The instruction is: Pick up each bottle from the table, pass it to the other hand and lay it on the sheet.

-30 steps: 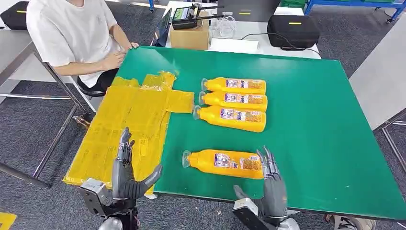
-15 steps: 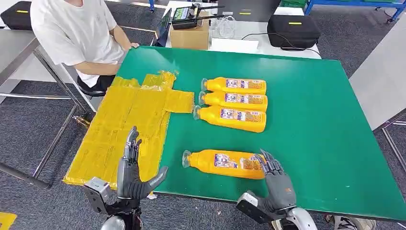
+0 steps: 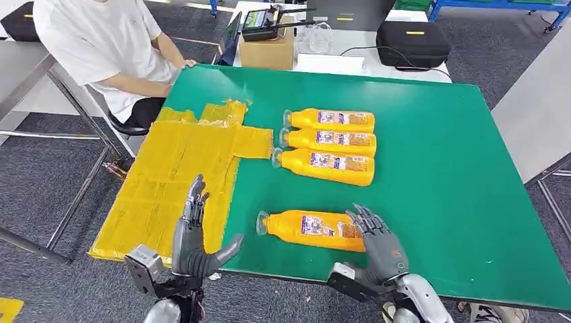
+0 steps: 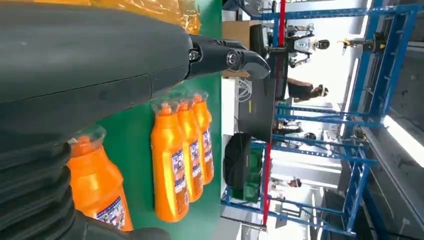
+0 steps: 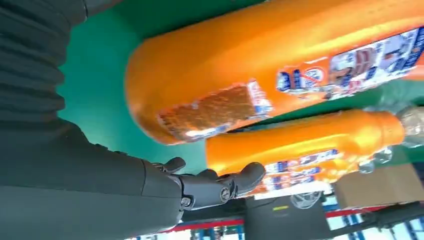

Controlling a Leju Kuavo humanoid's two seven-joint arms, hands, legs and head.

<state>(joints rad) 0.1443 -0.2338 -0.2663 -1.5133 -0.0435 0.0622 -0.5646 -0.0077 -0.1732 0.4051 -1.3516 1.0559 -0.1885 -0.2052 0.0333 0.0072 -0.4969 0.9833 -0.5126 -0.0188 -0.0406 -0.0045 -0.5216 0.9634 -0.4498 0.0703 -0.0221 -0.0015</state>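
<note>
An orange bottle (image 3: 306,229) lies on its side near the front edge of the green table (image 3: 438,168), cap toward the sheet. My right hand (image 3: 378,245) is open, its fingers spread over the bottle's base end; the right wrist view has this bottle (image 5: 250,65) just beyond the thumb (image 5: 220,185). Three more orange bottles (image 3: 331,142) lie side by side farther back, seen again as a row of bottles (image 4: 180,160) from the left wrist. My left hand (image 3: 190,239) is open and upright at the near edge of the yellow sheet (image 3: 178,168), holding nothing.
A person in a white shirt (image 3: 101,47) sits at the table's far left corner, one hand on the edge. A cardboard box (image 3: 266,50) and a black case (image 3: 412,42) stand on the table behind. Metal table legs (image 3: 81,195) run along the left.
My right hand has turned and moved left over the near bottle's base end. My left hand has edged forward and right. The person has pulled one arm back.
</note>
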